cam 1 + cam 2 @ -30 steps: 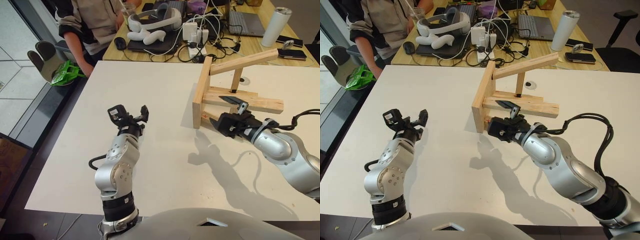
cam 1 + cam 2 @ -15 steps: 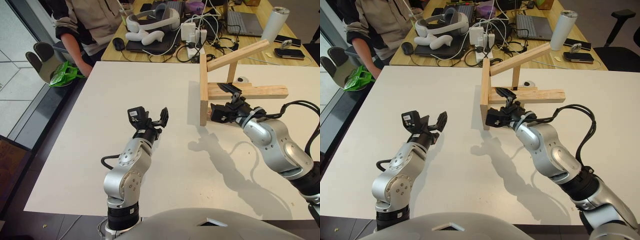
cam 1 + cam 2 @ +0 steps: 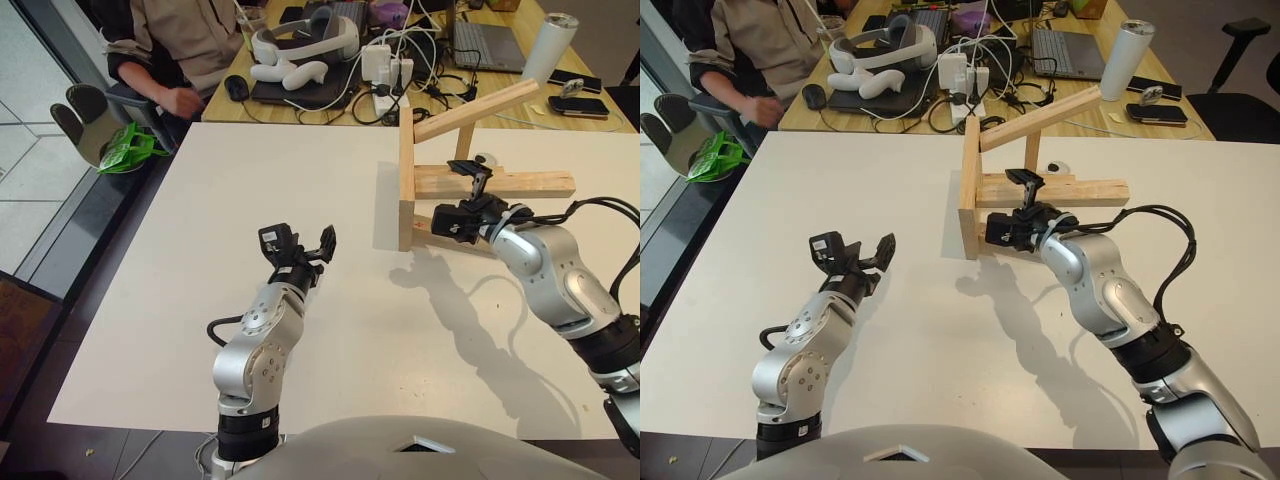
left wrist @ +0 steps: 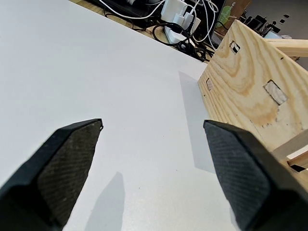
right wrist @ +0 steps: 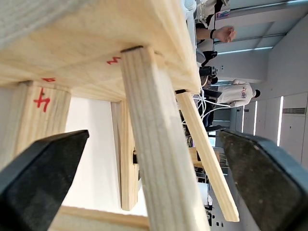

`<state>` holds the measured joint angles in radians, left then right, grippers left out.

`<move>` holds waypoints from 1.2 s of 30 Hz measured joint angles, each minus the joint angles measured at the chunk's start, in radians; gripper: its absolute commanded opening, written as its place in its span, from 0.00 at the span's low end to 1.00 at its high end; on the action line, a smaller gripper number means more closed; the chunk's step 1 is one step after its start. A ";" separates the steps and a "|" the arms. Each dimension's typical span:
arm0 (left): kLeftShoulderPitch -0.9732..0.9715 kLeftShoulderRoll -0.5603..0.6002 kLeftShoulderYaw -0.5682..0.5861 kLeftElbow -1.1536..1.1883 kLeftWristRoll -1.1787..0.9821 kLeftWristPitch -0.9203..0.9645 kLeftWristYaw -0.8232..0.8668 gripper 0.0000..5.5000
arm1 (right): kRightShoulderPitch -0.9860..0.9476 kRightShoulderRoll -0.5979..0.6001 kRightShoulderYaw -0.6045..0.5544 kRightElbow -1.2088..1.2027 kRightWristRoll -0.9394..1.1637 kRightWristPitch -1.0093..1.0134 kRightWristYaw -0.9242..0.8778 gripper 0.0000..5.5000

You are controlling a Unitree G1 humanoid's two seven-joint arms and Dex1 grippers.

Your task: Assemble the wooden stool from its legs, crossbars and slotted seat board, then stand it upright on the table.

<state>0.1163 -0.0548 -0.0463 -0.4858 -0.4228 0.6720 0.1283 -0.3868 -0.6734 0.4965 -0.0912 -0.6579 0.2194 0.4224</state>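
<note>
The wooden stool (image 3: 405, 180) lies on its side on the white table (image 3: 250, 160), at the far right. Its slotted seat board (image 4: 245, 82) stands on edge and the legs (image 3: 510, 183) point right. One leg (image 3: 480, 105) slants upward. My right gripper (image 3: 462, 195) is open among the legs close behind the seat board. One leg (image 5: 154, 144) runs between its spread fingers (image 5: 38, 168). My left gripper (image 3: 298, 240) is open and holds nothing. It hovers over bare table at mid-left, facing the stool's seat.
Behind the table is a cluttered desk with a headset (image 3: 300, 45), power strips and cables (image 3: 385, 70), a laptop (image 3: 485, 40) and a white tumbler (image 3: 548, 45). A person sits at the far left corner. A black cable (image 3: 600, 205) trails from my right arm.
The head view barely shifted. My left gripper moved right toward the stool. My right gripper moved from the stool's lower leg to the middle leg, still open.
</note>
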 measured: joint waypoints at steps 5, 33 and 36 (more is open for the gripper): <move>-0.019 0.001 -0.015 0.038 0.000 -0.011 -0.018 0.71 | -0.038 0.158 -0.026 0.163 0.019 0.024 -0.072 0.91; -0.038 0.001 -0.013 0.065 0.001 -0.035 -0.026 0.71 | 0.004 0.577 -0.378 -0.056 0.384 0.177 -0.145 0.69; -0.038 0.001 -0.012 0.065 0.001 -0.036 -0.026 0.71 | -0.013 0.726 -0.461 -0.114 0.545 0.221 -0.165 0.69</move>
<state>0.0781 -0.0534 -0.0586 -0.4212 -0.4219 0.6363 0.1022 -0.3994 0.0528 0.0357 -0.2054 -0.1127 0.4406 0.2569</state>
